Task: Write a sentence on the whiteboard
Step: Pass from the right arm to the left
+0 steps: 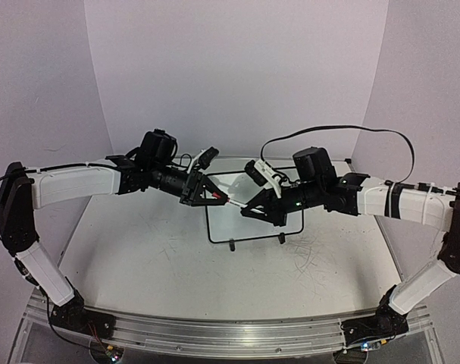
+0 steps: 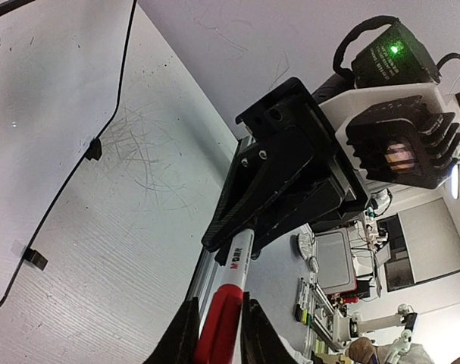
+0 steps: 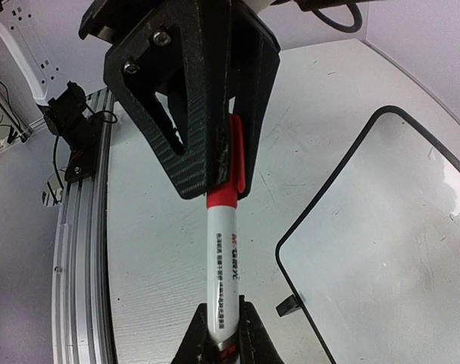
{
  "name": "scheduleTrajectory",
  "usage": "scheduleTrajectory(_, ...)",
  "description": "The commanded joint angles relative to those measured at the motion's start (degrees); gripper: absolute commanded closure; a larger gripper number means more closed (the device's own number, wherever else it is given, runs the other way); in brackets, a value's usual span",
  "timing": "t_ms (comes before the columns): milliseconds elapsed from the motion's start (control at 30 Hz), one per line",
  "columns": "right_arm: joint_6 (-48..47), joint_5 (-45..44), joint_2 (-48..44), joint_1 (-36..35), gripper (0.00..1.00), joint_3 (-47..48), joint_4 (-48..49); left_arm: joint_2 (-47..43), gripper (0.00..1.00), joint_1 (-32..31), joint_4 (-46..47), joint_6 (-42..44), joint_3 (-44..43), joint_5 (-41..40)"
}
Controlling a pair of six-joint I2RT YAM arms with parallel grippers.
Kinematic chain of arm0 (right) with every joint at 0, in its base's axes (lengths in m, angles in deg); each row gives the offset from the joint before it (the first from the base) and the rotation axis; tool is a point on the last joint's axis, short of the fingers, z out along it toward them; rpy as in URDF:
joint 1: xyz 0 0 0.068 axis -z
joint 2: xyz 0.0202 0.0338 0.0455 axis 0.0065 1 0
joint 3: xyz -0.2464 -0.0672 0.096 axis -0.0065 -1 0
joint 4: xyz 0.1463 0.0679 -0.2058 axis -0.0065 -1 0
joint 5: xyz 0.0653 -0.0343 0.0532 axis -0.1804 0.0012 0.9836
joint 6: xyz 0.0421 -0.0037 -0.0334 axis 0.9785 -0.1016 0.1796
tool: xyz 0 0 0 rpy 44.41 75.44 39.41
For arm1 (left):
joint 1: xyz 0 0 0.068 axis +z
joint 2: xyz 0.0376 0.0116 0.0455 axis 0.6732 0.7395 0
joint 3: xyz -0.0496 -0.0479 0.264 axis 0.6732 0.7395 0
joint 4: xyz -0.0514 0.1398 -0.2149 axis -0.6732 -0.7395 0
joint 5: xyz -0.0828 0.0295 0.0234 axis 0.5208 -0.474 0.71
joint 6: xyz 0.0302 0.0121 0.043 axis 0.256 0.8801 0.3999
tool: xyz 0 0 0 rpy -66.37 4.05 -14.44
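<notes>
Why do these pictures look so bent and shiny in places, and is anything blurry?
Top external view: the wide lens bows the aluminium rail and the walls. Right wrist view: a pale glare patch sits on the black-framed white whiteboard; the white marker with a red cap is sharp. Left wrist view: the camera's own black fingers look soft, and a green light flares.

marker (image 3: 223,262) white, cap (image 3: 236,163) red; whiteboard (image 3: 396,243) white, black-edged; tabletop (image 3: 154,250) grey-scuffed.

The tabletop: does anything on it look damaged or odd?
Grey scribble scuffs mar the tabletop just right of the whiteboard, like marker strokes that missed the board. The whiteboard itself is blank; nothing looks spilled or broken.
</notes>
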Motion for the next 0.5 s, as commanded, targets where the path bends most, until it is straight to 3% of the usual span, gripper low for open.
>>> scheduleTrajectory(0,-0.85,1.62,0.70,0.17,1.00,2.01,0.40,0.65,0.84,-0.10,0.73,0.33,-2.49,1.86)
scheduleTrajectory(133,-0.90,1.24,0.94,0.12,1.00,2.01,0.35,1.08,0.89,-0.71,0.65,0.16,-2.61,2.18)
scheduleTrajectory(267,0.33,1.12,1.46,0.47,0.97,2.36,0.38,0.64,1.00,-0.84,0.75,0.50,-2.55,0.85)
scheduleTrajectory(400,4.78,3.33,1.91,2.61,0.40,1.97,1.57,-0.79,1.00,-0.66,0.74,1.28,-2.65,-3.73)
scheduleTrajectory(467,7.29,3.57,2.01,3.63,0.29,1.76,2.07,-1.37,1.00,-0.43,0.95,1.54,-2.95,-6.37)
